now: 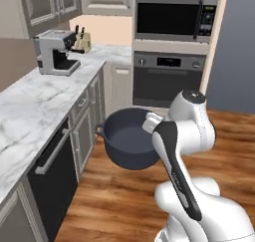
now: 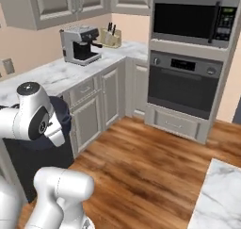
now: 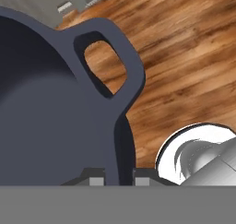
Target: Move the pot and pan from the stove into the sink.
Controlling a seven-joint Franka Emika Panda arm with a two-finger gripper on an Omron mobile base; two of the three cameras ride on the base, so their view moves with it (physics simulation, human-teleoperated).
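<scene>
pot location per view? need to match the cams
Left base view: pot at centre, held over the wood floor, beside the arm.
Right base view: pot at left edge, mostly hidden behind the arm.
Hand view: pot across the left, loop handle up top.
Shared landmark: coffee machine on the counter.

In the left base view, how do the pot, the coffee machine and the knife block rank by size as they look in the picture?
1. The pot, held shut in the gripper; it is nearest the camera, so it may look bigger.
2. The coffee machine.
3. The knife block.
</scene>
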